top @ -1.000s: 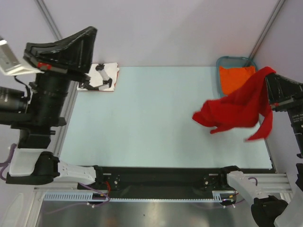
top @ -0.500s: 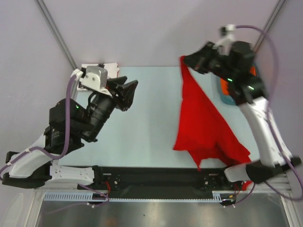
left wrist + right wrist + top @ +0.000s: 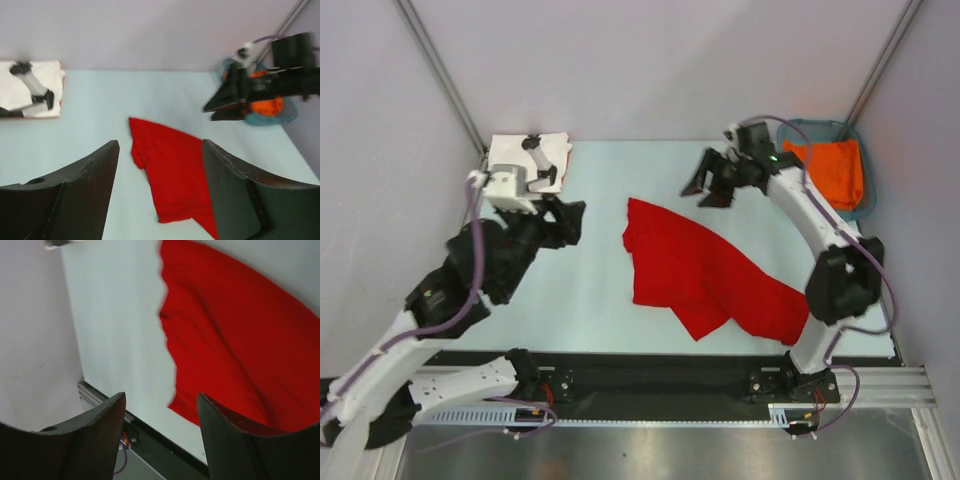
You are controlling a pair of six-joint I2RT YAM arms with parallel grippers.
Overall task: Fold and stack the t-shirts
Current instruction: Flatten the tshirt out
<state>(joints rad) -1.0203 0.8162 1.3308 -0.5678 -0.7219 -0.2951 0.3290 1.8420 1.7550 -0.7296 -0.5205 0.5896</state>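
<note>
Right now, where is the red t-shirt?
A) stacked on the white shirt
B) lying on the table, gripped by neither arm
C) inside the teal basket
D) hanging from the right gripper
B: the red t-shirt lies loosely spread on the table, while the left gripper and the right gripper both stand open and apart from it.

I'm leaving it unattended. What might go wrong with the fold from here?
The red t-shirt lies rumpled, one corner near the front edge of the table: folding may trap creases or drag it off. The left tool and right tool are open, apart from it; a regrasp could pinch doubled layers.
</note>
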